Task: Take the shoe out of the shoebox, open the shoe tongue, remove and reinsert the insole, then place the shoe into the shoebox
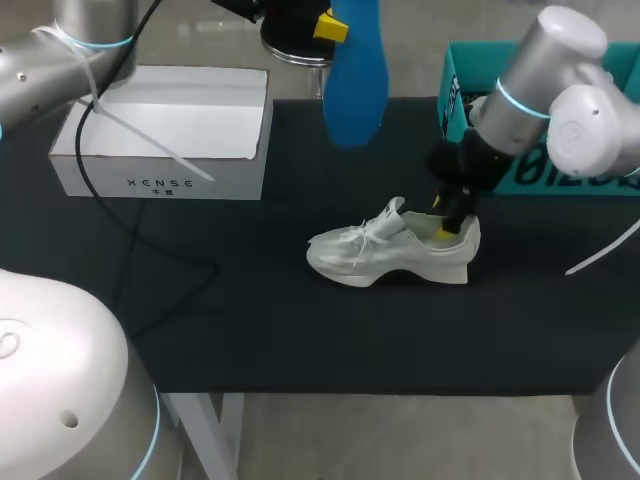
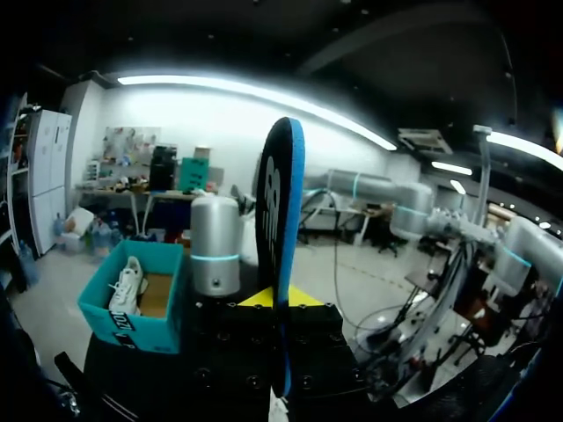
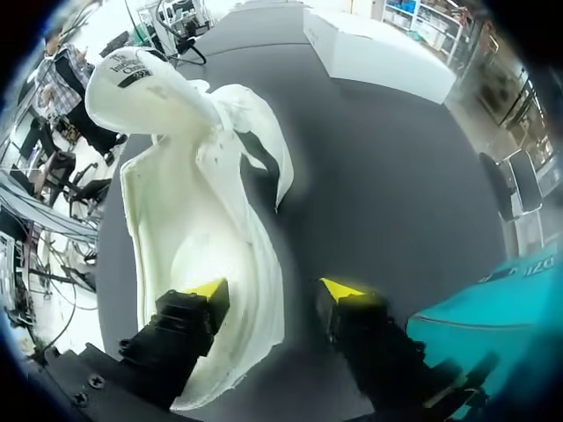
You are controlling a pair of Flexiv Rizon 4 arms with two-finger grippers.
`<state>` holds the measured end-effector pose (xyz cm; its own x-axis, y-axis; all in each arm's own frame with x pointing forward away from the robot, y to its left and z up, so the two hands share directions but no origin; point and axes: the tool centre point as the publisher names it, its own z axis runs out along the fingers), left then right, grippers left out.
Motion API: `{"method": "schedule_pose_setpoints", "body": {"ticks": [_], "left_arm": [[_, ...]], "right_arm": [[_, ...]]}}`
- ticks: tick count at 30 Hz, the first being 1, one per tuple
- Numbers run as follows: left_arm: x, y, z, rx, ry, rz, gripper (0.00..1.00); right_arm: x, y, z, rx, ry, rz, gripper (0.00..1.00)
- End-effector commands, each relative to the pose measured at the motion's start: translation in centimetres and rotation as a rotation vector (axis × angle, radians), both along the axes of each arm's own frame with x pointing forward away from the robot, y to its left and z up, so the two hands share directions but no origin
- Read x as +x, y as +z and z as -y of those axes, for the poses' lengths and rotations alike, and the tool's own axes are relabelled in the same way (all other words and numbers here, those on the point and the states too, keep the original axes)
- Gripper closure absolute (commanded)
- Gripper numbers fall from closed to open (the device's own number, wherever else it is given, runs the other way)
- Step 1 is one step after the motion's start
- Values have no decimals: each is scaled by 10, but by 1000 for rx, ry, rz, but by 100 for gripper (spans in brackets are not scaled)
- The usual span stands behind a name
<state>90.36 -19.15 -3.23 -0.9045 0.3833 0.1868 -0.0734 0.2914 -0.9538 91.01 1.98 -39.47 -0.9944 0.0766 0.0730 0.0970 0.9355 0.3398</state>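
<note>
A white shoe (image 1: 390,255) lies on its sole on the black mat, toe toward the left. My right gripper (image 1: 455,222) is at its heel. In the right wrist view the gripper (image 3: 274,290) is open and straddles the shoe's (image 3: 193,202) side wall: one fingertip (image 3: 207,288) is inside the shoe, while the other stands clear of it outside. The tongue is lifted ahead of the fingers. High over the table's far side, my left gripper (image 1: 320,25) is shut on the blue insole (image 1: 357,75), which hangs down. In the left wrist view the insole (image 2: 280,229) stands edge-on in the gripper (image 2: 280,303).
A white box (image 1: 165,130) sits at the far left of the mat. The teal shoebox (image 1: 540,120) stands at the far right behind my right arm; the left wrist view shows another white shoe (image 2: 127,286) inside it. A black cable crosses the mat's left part.
</note>
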Motion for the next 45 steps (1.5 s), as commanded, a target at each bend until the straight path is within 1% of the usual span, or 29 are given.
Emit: {"method": "schedule_pose_setpoints", "body": {"ticks": [1, 10, 14, 18, 22, 25, 27, 28, 29, 45], "left_arm": [[0, -1, 1, 0, 0, 1, 100], [0, -1, 1, 0, 0, 1, 100], [0, -1, 1, 0, 0, 1, 100], [0, -1, 1, 0, 0, 1, 100], [0, -1, 1, 0, 0, 1, 100], [0, -1, 1, 0, 0, 1, 100], [0, -1, 1, 0, 0, 1, 100], [0, -1, 1, 0, 0, 1, 100], [0, -1, 1, 0, 0, 1, 100], [0, -1, 1, 0, 0, 1, 100]], "right_arm": [[-3, -3, 2, 6, 5, -8, 100], [-11, -6, 0, 16, 4, -20, 100], [-11, 1, -3, 10, 12, -12, 100], [-10, 18, 0, -4, 9, 17, 100], [-12, 44, 8, -44, 1, 61, 100], [-17, 66, 16, -69, -23, 108, 100], [-20, 75, 21, -74, -25, 112, 100], [-20, 77, 23, -63, -25, 95, 100], [-20, 78, 25, -55, -16, 74, 100], [-20, 78, 25, -55, -16, 74, 100]]}}
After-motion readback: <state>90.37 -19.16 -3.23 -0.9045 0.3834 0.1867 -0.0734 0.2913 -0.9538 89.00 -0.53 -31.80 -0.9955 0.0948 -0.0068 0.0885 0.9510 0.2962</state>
